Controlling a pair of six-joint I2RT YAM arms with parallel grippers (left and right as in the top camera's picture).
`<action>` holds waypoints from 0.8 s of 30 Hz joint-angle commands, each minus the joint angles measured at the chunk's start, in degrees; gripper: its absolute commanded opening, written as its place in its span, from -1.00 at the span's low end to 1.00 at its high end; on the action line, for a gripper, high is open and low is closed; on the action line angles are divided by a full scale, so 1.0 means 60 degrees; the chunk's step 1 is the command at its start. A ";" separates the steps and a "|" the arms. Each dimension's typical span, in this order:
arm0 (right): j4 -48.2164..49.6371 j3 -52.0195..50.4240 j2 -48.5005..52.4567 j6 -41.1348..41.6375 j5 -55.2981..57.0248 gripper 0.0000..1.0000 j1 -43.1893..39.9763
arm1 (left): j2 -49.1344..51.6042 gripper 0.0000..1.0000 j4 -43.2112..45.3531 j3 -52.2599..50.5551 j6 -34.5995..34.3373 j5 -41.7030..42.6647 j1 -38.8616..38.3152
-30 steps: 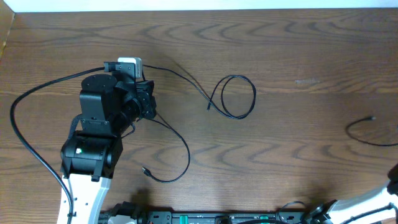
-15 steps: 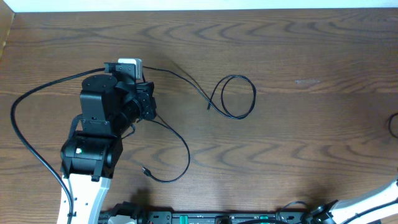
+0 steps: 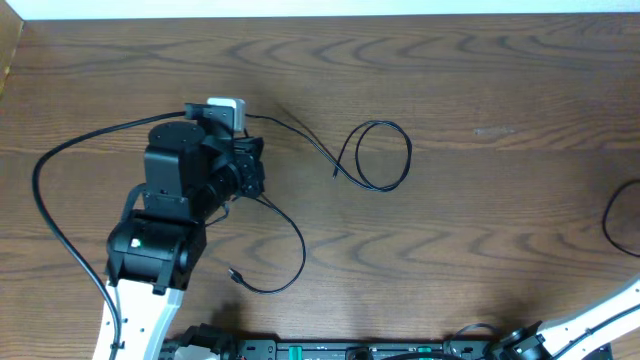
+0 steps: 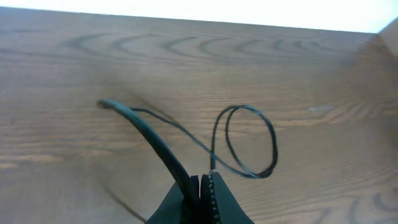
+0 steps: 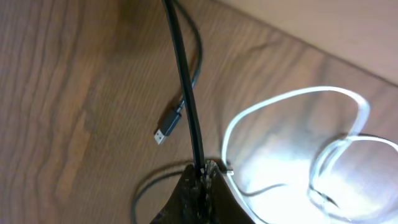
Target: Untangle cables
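Note:
A thin black cable [image 3: 409, 155] lies in a small loop at mid-table. It runs left into my left gripper [image 3: 253, 168], then curls down to a small plug [image 3: 233, 272] near the front. In the left wrist view the left gripper [image 4: 202, 180] is shut on that black cable [image 4: 152, 134], with the loop [image 4: 272, 140] lying beyond it. The right gripper [image 5: 205, 167] is shut on another black cable [image 5: 183, 74], whose USB plug [image 5: 163, 133] rests on the wood. A white cable [image 5: 292, 95] lies in loops beside it. Overhead, an arc of black cable [image 3: 607, 215] shows at the right edge.
The left arm's thick black supply wire [image 3: 40, 200] sweeps around the table's left side. The right arm's white link [image 3: 605, 315] crosses the front right corner. The table's far edge [image 3: 320, 14] runs along the top.
My left arm has shifted slightly to the right, still gripping its cable. The black cable arc at the right edge has slid further into view and down. Both grippers stay shut.

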 commanded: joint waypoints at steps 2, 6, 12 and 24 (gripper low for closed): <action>0.0157 0.0076 0.0408 -0.0565 -0.0743 -0.99 -0.0018 | -0.0106 -0.83 0.0288 0.0255 -0.0080 -0.0040 -0.0364; 0.0157 0.0095 0.0408 -0.0681 -0.0980 -0.98 0.0051 | -0.0106 -0.83 0.0277 0.0255 -0.0084 -0.0036 -0.0390; -0.0109 0.0372 0.0404 -0.0601 -0.1009 0.99 0.0222 | -0.0106 -0.83 0.0204 0.0255 -0.0080 -0.0033 -0.0390; -0.0911 0.1450 -0.0667 -0.0189 -0.0372 0.99 0.1424 | -0.0106 -0.83 -0.0124 0.0255 -0.0073 -0.0036 -0.0390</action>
